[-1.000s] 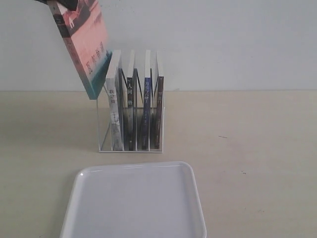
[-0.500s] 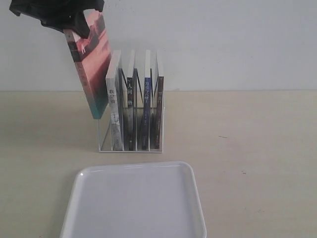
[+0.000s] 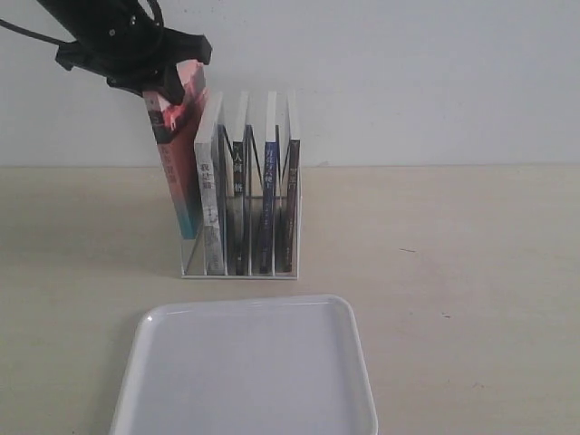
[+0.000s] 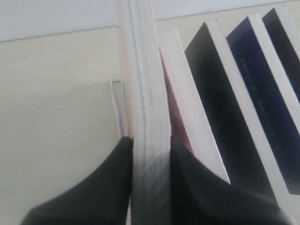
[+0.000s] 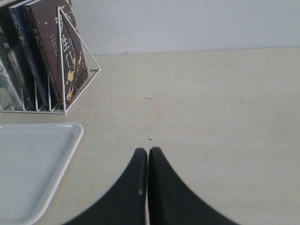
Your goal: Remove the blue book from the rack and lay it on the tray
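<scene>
The blue book (image 3: 268,186) stands upright in the white wire rack (image 3: 240,273), third of the books resting there, between a black-spined book (image 3: 237,181) and a dark brown one (image 3: 292,181). Its blue spine also shows in the wrist views (image 4: 262,84) (image 5: 26,47). My left gripper (image 3: 159,80) (image 4: 150,140) is shut on the top edge of a pink-and-teal book (image 3: 181,163), held nearly upright at the rack's left end, just inside the end wire (image 4: 114,101). The white tray (image 3: 145,328) (image 5: 70,140) lies bare in front of the rack. My right gripper (image 5: 148,151) is shut and holds nothing, out of sight of the exterior view.
A white-spined book (image 3: 208,190) stands right beside the held book. A pale wall rises close behind the rack. Bare beige tabletop (image 3: 453,272) stretches to the right of rack and tray.
The left gripper has come down and rightward with the pink-and-teal book, swinging it from a strong tilt to nearly upright at the rack's left end. The right gripper's earlier state is not shown.
</scene>
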